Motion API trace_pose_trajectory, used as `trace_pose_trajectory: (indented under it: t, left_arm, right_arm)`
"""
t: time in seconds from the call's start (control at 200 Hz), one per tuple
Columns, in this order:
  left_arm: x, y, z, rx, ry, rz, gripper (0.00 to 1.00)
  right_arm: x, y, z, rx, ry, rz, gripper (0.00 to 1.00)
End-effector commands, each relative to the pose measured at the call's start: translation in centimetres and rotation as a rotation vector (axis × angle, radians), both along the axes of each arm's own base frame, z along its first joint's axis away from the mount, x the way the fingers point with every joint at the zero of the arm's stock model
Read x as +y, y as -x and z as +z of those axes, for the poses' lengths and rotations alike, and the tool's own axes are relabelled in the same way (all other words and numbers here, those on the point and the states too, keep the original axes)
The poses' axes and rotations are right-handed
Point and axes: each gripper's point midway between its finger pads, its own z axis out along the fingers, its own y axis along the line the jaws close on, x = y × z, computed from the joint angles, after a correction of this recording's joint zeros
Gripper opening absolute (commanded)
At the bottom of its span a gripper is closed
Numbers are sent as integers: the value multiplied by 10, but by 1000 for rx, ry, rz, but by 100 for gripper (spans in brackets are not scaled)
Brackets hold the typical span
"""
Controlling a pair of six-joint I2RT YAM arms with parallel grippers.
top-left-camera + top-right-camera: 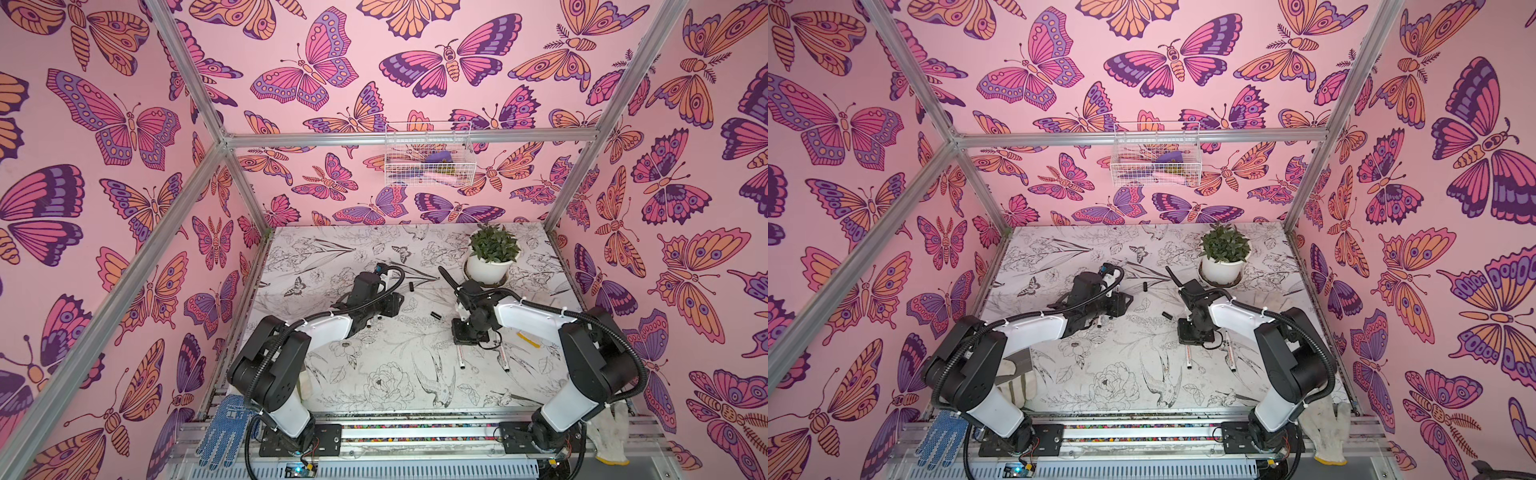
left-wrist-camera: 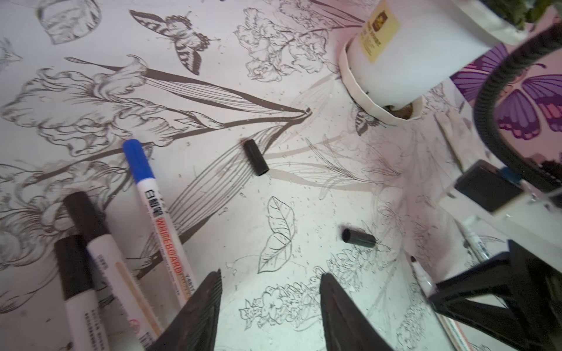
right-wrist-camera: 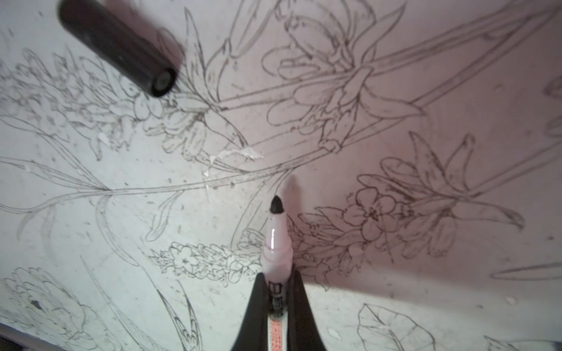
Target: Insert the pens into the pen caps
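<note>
Between the right gripper's [image 3: 277, 281] clamped jaws: uncapped pen [image 3: 276, 243], long axis in line with the fingers, dark tip out front over the table [image 3: 91, 212]. Loose black cap [image 3: 118, 48] lies ahead, apart. Left gripper [image 2: 270, 282] jaws parted, empty. Plant pot [image 1: 488, 270] holds greenery [image 1: 494, 243]; wire basket [image 1: 428, 156] contents unclear.

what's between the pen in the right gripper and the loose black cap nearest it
Nothing visible: in the right wrist view only bare table lies between the pen, held in the right gripper, and the black cap on its side.
</note>
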Motion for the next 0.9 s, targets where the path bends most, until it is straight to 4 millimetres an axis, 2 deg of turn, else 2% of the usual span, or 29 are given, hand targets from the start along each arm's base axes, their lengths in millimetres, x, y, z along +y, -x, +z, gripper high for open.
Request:
trace_pose_trajectory:
  t: [0.0,0.05,0.065,0.18,0.295,0.361,0.436,0.546,0.736,0.896]
  left_arm:
    - [-24,18,20,-14,72,-177,55]
    - [-31,26,25,-7,105,-233,53]
    - [-34,29,27,-2,114,-249,53]
    - [-52,45,39,16,172,-362,52]
    - [-69,56,52,1,196,-447,52]
    - [-76,60,57,-9,202,-480,53]
    - [-81,62,63,-11,216,-506,54]
    - [-86,65,67,-5,227,-534,56]
    - [-95,59,65,0,224,-542,56]
    - [-108,56,63,0,223,-561,54]
  right_arm:
    - [4,-22,24,-70,-93,-50,3]
    - [10,-35,41,-128,-159,-54,2]
    - [13,-39,54,-167,-189,-51,2]
    - [35,-61,101,-308,-345,-24,2]
    - [54,-74,136,-407,-499,-24,1]
    - [61,-78,149,-438,-571,-33,1]
    - [66,-81,159,-468,-613,-27,0]
    - [65,-82,164,-487,-599,-15,0]
    - [71,-80,175,-503,-630,30,0]
    - [76,-77,176,-500,-642,49,0]
